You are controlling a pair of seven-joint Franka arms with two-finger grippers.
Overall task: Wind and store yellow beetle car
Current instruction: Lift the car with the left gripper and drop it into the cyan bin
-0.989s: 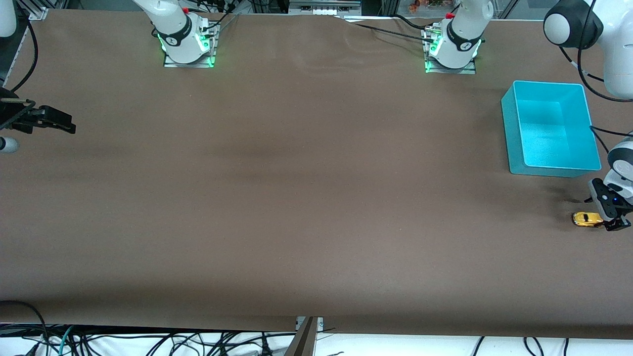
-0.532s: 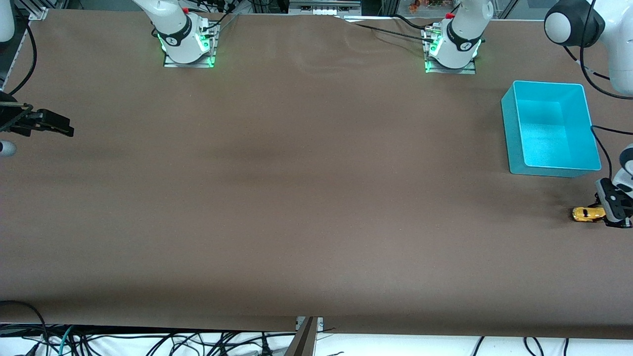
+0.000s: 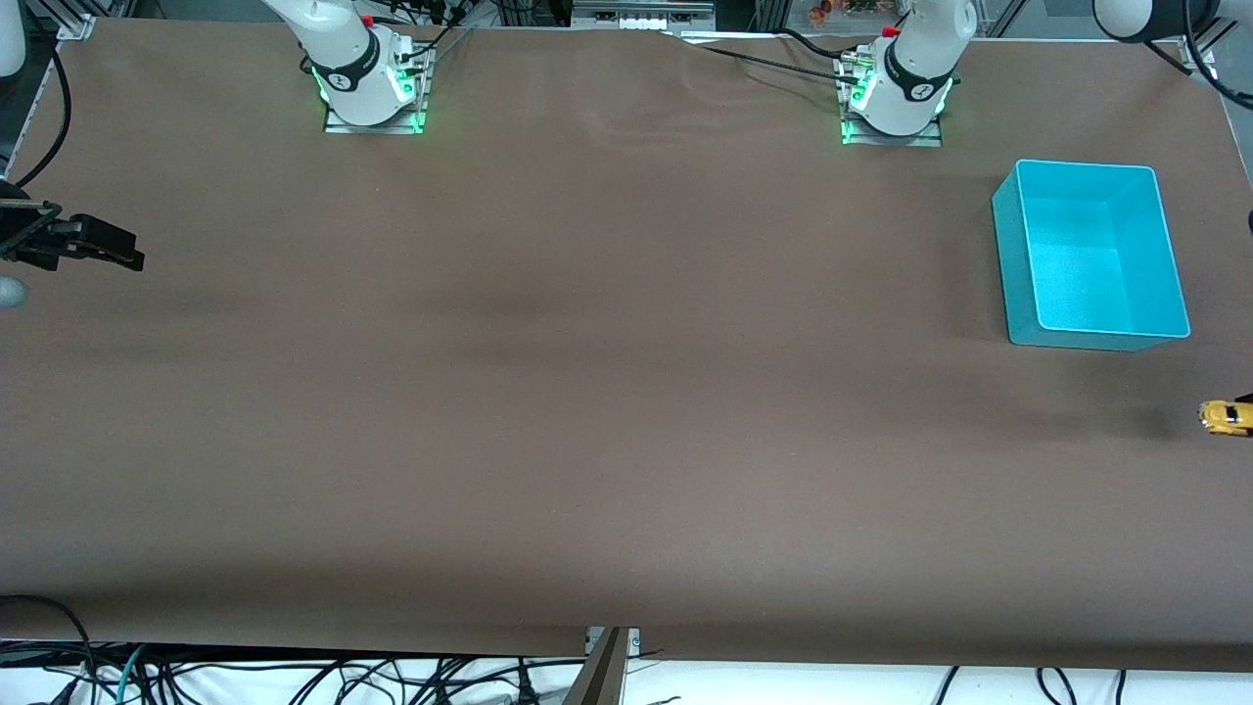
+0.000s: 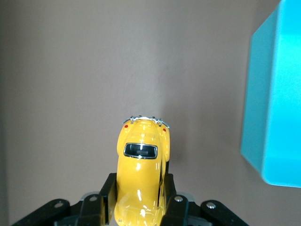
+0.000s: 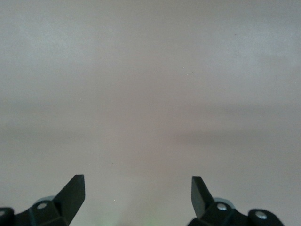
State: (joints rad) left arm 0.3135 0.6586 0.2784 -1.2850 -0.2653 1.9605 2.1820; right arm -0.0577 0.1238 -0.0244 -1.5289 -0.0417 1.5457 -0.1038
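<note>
Yellow beetle car clamped at the surface's edge

Yellow beetle car (image 3: 1225, 417) sat at the extreme right edge of the front frame, partly cut off by it, below the turquoise bin (image 3: 1018, 259) and so nearer to the front camera than the bin. It was at the left arm's end of the brown surface (image 3: 607, 392), with bare brown cloth between car and bin.

In the left wrist frame the left gripper (image 4: 139, 195) appeared at the bottom centre, its black fingers (image 4: 106, 190) pressed against both flanks of the car (image 4: 141, 165), clamped on it. The car's body ran up the frame away from the gripper. Its rounded shell was glossy bright yellow, with a small dark window, two tiny red lights and a thin chrome bumper at the end pointing away from the gripper. A corner of the bin (image 4: 273, 103) filled the right side of that frame, apart from the car.

The right gripper (image 3: 93, 243) waited at the left edge of the front frame, at mid-upper height, over the right arm's end of the surface. In the right wrist frame its fingers (image 5: 73, 190) stood wide apart at the bottom corners, holding nothing, with plain cloth between them.

The middle of the surface, across the whole centre of the front frame, was open brown cloth with faint wrinkles near the top. Cables (image 3: 294, 676) hung below the surface's lower edge.
</note>
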